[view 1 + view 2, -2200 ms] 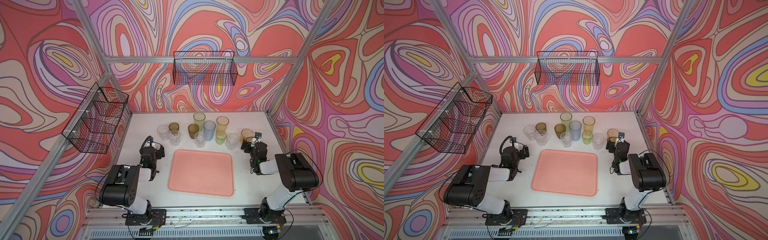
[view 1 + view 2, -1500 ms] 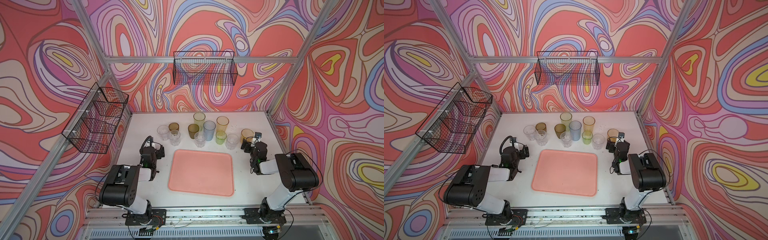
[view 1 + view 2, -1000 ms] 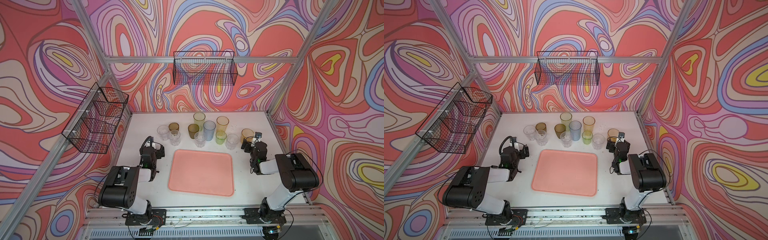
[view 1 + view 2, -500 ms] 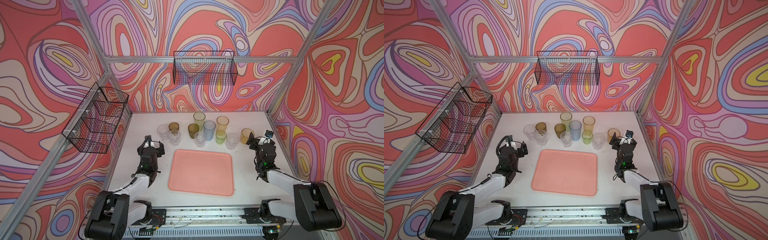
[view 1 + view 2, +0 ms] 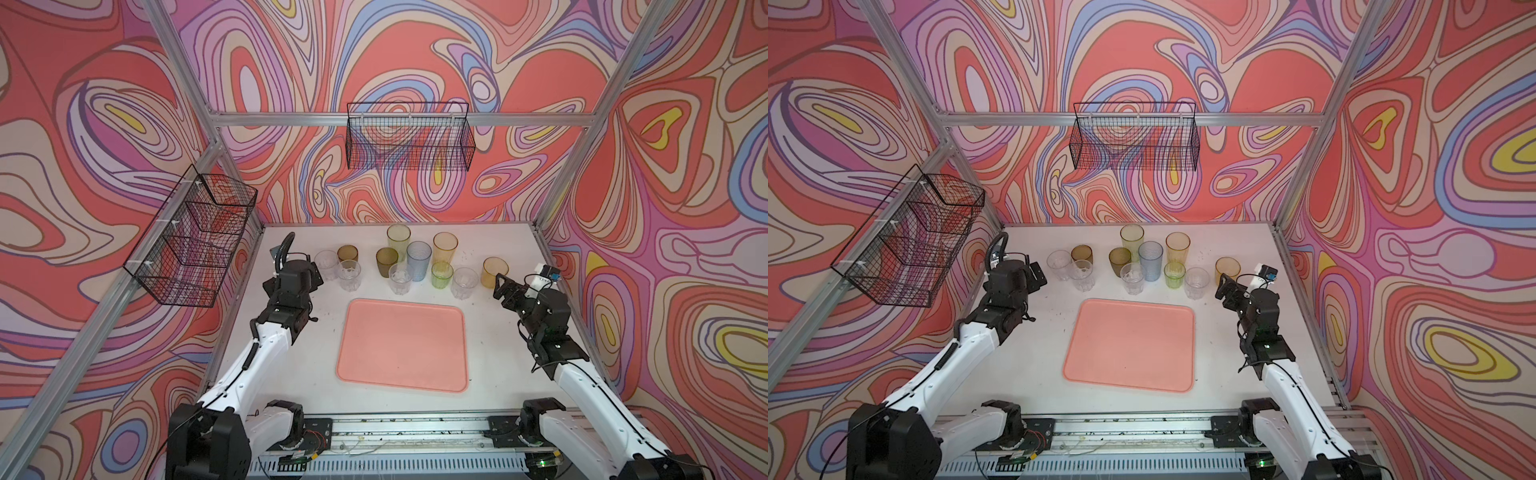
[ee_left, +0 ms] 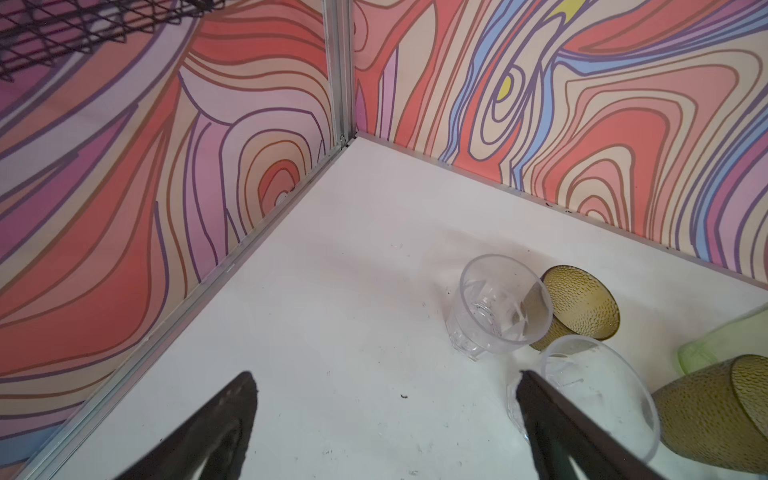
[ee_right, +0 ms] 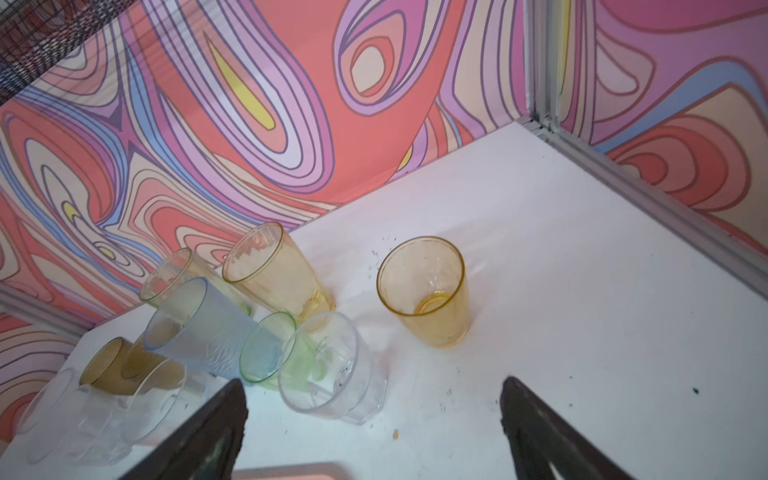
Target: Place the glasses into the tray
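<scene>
Standing at twelve o'clock of the tray (image 5: 401, 345) in a top view, the glasses (image 5: 419, 262) look light, thin and slick. The left wrist view shows the left jaws apart and empty. The right wrist view shows the right jaws likewise, so pinch across a wall below the rim.

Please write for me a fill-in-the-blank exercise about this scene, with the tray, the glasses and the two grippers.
1. The tray holds ___ of the glasses.
2. The left gripper and the right gripper are both ___.
3. The amber glass stands nearest the ___ gripper.
Missing words: none; open; right.
</scene>
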